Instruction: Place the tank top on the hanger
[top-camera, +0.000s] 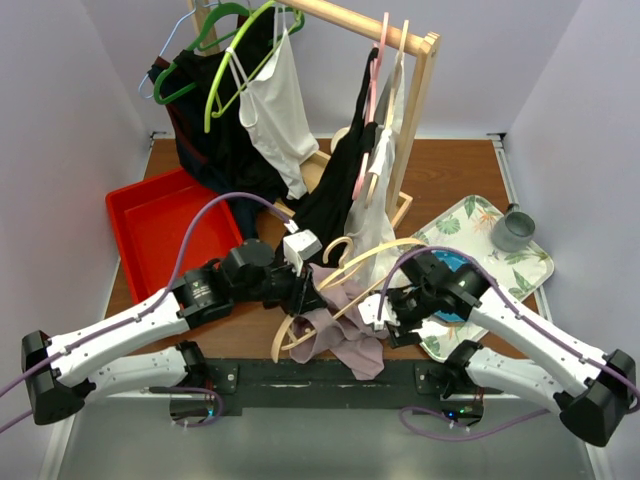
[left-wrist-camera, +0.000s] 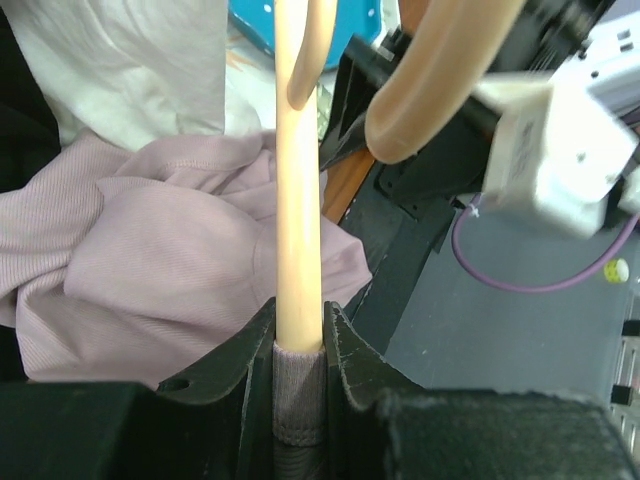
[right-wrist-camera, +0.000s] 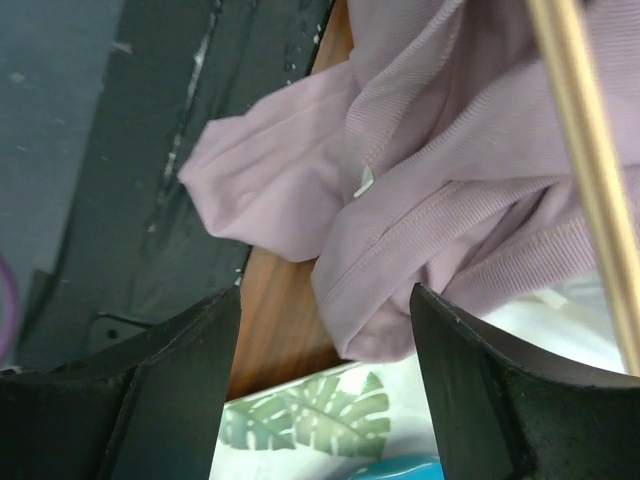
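Wood is what the left gripper (left-wrist-camera: 300, 335) has hold of: its jaws are clamped narrow on the pale bar of the hanger (left-wrist-camera: 298, 200), and a ribbed mauve strap (left-wrist-camera: 298, 400) is pinched in there with it, wrapped round the bar right at the jaw tips. From that grip the bar runs straight out ahead of the jaws. The tank top (left-wrist-camera: 150, 270) sits bunched to the left of it in soft crumpled folds, some of them touching the bar. Beyond the jaws and off to their right, a second, curved limb of the same hanger crosses in front of the other arm's wrist. Seen from above, the garment droops from the hanger between the two grippers, its lower folds reaching down to the near edge of the table (top-camera: 450, 170). The right gripper (right-wrist-camera: 325, 310) stands with its jaws wide apart and nothing caught in them. The mauve cloth lies just ahead of them, a hemmed fold reaching toward the gap, and the hanger's thin bar crosses farther out to the right. Under those open jaws I can see bare brown tabletop and a corner of the leaf-printed tray (right-wrist-camera: 300, 425).
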